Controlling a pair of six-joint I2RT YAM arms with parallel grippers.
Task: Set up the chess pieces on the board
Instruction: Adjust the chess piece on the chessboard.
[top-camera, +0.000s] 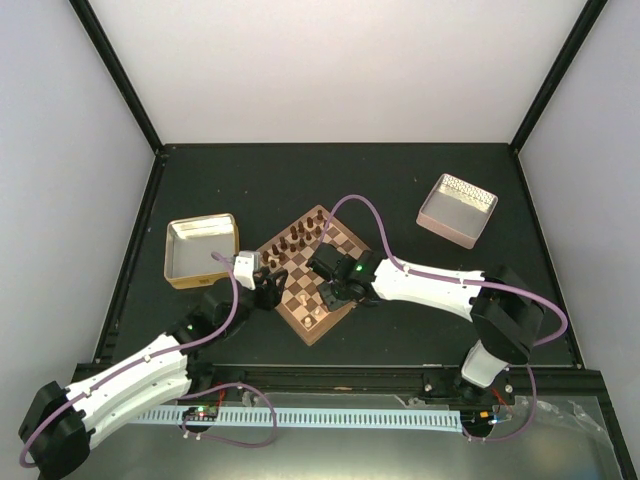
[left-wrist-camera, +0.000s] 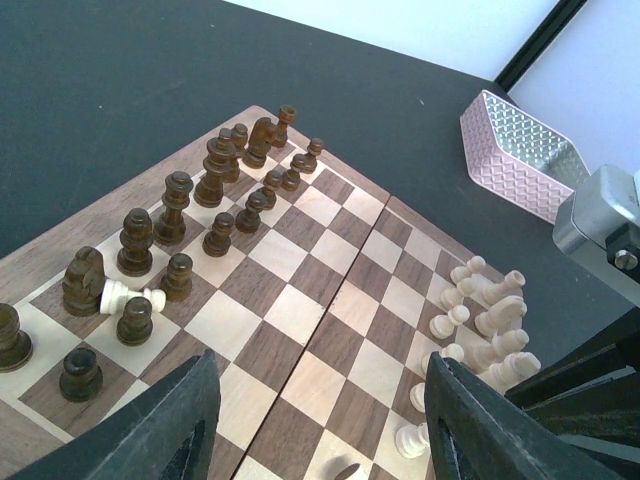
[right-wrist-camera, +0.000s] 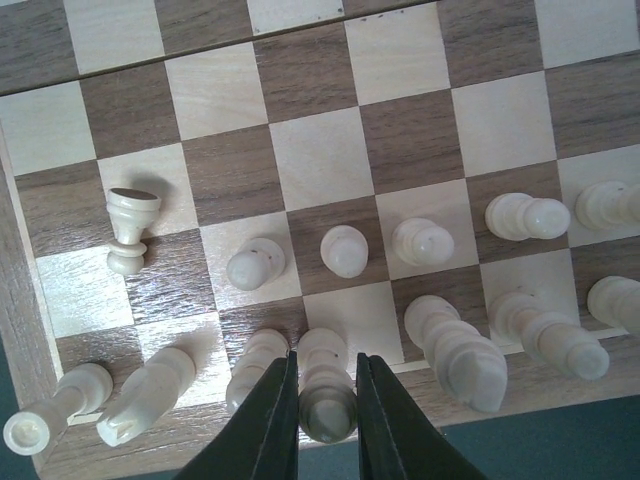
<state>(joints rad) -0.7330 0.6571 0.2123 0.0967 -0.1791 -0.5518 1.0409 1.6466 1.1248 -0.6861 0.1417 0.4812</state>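
The board (top-camera: 296, 297) lies as a diamond in the middle of the table. Dark brown pieces (left-wrist-camera: 176, 206) stand along its far-left side, and one cream piece (left-wrist-camera: 124, 295) lies tipped among them. Cream pieces (right-wrist-camera: 423, 242) fill the near-right side; some at the corner (right-wrist-camera: 150, 390) lean or lie. My right gripper (right-wrist-camera: 326, 358) is shut on a cream back-row piece (right-wrist-camera: 327, 405) at the board's edge. It also shows in the top view (top-camera: 332, 297). My left gripper (left-wrist-camera: 320, 430) is open and empty, low over the board's middle squares, at its left side in the top view (top-camera: 266, 292).
A shallow yellowish metal tray (top-camera: 176, 270) sits left of the board, just behind my left wrist. A pinkish bin (top-camera: 456, 210) stands at the back right and also shows in the left wrist view (left-wrist-camera: 515, 155). The table is dark, with walls on three sides.
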